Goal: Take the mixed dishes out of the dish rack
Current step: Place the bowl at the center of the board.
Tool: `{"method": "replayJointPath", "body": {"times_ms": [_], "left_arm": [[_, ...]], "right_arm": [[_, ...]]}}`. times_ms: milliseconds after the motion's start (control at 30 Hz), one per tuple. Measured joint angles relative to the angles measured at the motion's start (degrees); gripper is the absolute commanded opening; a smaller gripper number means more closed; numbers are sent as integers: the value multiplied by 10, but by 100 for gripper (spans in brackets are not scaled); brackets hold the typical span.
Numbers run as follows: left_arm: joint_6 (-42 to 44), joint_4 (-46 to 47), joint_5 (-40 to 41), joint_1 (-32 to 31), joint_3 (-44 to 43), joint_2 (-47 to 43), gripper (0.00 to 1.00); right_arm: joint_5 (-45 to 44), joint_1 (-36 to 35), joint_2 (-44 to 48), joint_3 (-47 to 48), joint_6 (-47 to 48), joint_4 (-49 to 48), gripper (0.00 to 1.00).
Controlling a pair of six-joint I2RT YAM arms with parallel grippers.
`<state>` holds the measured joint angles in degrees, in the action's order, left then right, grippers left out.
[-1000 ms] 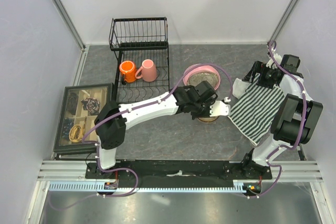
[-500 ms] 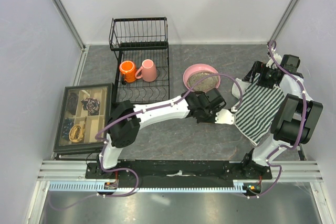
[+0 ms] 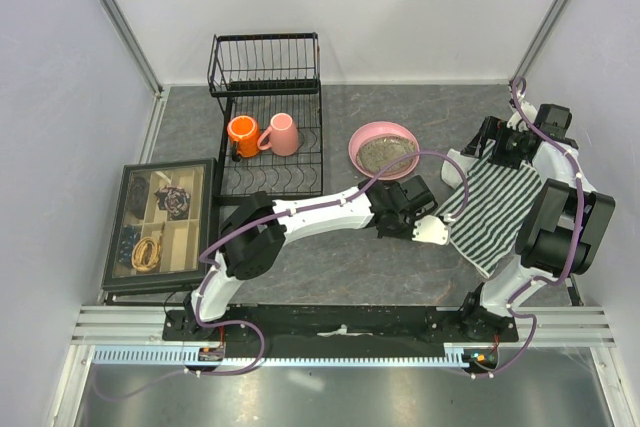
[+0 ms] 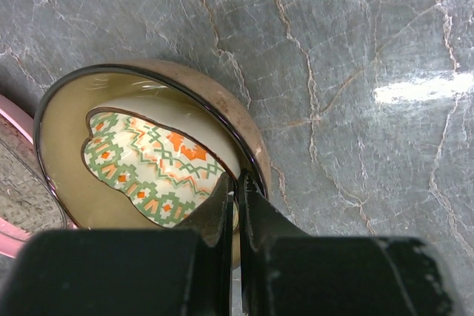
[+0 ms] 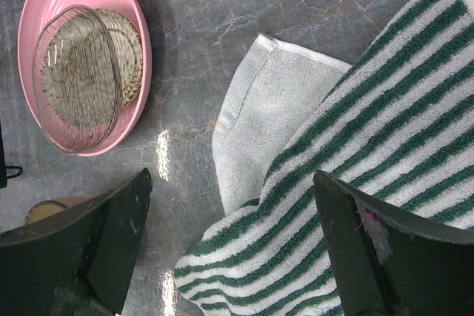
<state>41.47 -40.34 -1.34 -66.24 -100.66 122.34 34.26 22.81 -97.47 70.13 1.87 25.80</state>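
Note:
My left gripper [image 4: 238,186] is shut on the rim of the small white patterned bowl, one finger inside and one outside. That bowl [image 4: 148,164] sits nested inside the tan-brown bowl, low over the grey table. In the top view the left gripper [image 3: 408,217] hides both bowls, just in front of the pink shallow dish [image 3: 383,147]. The orange mug [image 3: 242,134] and pink mug [image 3: 283,134] stand on the black dish rack [image 3: 265,77]. My right gripper [image 5: 237,257] is open and empty above the striped cloth [image 5: 355,146], with the pink dish [image 5: 81,5] to its left.
The striped cloth [image 3: 490,202] lies right of the left gripper. A black-framed box of trinkets [image 3: 160,222] sits at the left front. Pale walls and metal rails enclose the table. The pink dish's edge shows at the left of the left wrist view [image 4: 15,212].
My left arm has come down with the small white patterned bowl. The right arm has not moved.

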Motion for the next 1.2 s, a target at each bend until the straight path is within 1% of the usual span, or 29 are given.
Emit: {"method": "replayJointPath", "body": {"times_ms": [100, 200, 300, 333, 733, 800, 900, 1033, 1067, 1100, 1200], "left_arm": [[2, -1, 2, 0, 0, 1, 2], [2, -1, 5, 0, 0, 2, 5], [3, -1, 14, 0, -1, 5, 12], [3, 0, 15, 0, -1, 6, 16], [7, 2, 29, -1, -6, 9, 35], [7, 2, 29, -1, -7, 9, 37], [7, 5, 31, 0, -9, 8, 45], [6, 10, 35, 0, -9, 5, 53], [6, 10, 34, 0, -9, 2, 55], [5, 10, 34, 0, -9, -3, 60], [2, 8, 31, 1, -9, -25, 64]], "right_arm": [[0, 0, 0, 0, 1, 0, 98], [2, 0, 0, 0, 1, 1, 98], [3, 0, 0, 1, 1, 2, 98], [4, 0, 0, 1, 1, 2, 98], [5, 0, 0, 1, 1, 4, 98], [5, 0, 0, 1, 1, 4, 98], [5, 0, 0, 1, 1, 4, 98], [5, 0, -1, 1, 1, 4, 98], [5, 0, -1, 1, 1, 4, 98], [5, 0, -2, 1, 1, 5, 98], [5, 0, -2, 1, 1, 5, 98]]}}
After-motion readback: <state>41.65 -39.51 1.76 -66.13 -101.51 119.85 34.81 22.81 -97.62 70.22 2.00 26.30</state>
